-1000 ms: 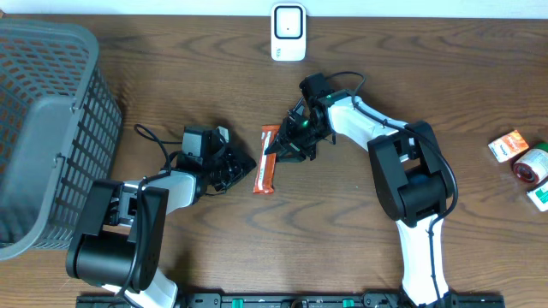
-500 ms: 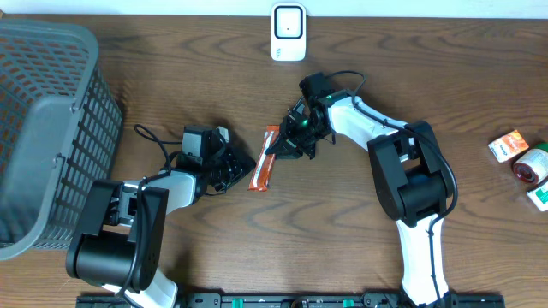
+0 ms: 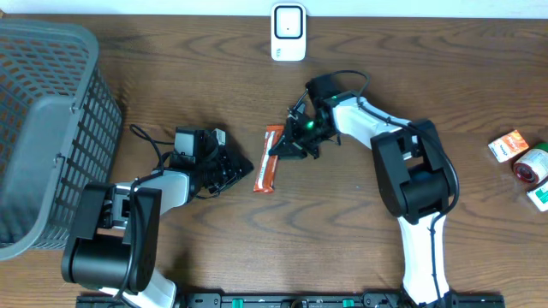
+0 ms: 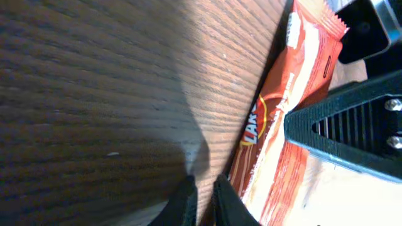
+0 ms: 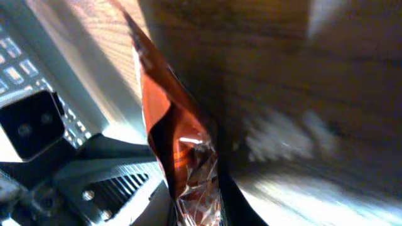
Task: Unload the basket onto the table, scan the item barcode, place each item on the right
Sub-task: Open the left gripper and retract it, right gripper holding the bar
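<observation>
One wooden table (image 3: 171, 68) bears everything counted here. On it stand one grey mesh basket (image 3: 51, 128), one white scanner (image 3: 288, 32) and one orange-brown snack bar (image 3: 264, 175). There are two robot arms, the left arm (image 3: 158, 190) and the right arm (image 3: 385, 128), each white with black joints and each ending in one two-finger gripper, so two grippers in all: the left gripper (image 3: 247, 168) and the right gripper (image 3: 276, 152). Near the table's right edge lie three small packaged goods: one orange box (image 3: 509, 144), one round red-and-white item (image 3: 531, 164), and one green-and-white pack (image 3: 539, 198), partly cut off by the frame
</observation>
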You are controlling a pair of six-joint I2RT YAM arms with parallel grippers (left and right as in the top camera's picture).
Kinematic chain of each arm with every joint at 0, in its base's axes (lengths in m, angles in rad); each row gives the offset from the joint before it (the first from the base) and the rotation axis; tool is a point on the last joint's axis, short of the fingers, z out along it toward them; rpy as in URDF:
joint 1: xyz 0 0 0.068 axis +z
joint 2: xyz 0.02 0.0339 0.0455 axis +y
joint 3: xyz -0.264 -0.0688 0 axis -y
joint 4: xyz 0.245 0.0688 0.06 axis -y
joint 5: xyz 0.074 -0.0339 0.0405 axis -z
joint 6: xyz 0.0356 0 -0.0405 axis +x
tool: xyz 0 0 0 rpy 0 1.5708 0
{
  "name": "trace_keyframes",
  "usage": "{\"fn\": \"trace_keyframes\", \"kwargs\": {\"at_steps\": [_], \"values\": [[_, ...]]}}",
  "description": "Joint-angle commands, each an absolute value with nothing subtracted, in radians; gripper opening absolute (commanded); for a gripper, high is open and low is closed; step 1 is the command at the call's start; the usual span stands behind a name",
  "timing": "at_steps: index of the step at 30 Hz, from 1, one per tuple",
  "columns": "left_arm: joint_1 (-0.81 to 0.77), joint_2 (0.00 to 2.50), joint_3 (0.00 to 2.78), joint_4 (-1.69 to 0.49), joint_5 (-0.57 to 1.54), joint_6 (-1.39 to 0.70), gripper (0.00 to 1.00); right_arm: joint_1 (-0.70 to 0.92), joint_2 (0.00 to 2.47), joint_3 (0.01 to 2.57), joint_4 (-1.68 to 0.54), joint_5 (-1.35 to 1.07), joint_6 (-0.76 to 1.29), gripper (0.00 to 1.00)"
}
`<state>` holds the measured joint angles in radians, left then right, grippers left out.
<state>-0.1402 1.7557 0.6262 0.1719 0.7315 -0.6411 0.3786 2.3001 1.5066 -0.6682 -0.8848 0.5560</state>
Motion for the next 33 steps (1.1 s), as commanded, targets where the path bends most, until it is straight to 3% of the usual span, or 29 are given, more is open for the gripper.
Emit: {"fn": "trace_keyframes", "kwargs": {"at_steps": [1,3,6,9,11,33], "values": [[-0.134,1.79,0.593,0.13,0.636,-0.595,0.22,0.311,2.381,1.426,-0.693,-0.592,0.378,0.01],[-0.134,1.79,0.593,0.128,0.635,-0.595,0.31,0.293,2.354,1.426,-0.707,-0.669,0.335,0.01],[-0.134,1.79,0.593,0.128,0.636,-0.595,0.54,0.271,2.309,1.426,-0.748,-0.714,0.293,0.01],[-0.134,1.79,0.593,0.127,0.636,-0.595,0.65,0.255,2.257,1.426,-0.786,-0.751,0.255,0.01],[-0.134,1.79,0.593,0.127,0.636,-0.595,0.8,0.249,2.218,1.426,-0.805,-0.782,0.245,0.01],[-0.134,1.775,0.599,0.109,0.7,-0.536,0.82,0.241,1.782,1.426,-0.949,-0.975,0.132,0.01]]}}
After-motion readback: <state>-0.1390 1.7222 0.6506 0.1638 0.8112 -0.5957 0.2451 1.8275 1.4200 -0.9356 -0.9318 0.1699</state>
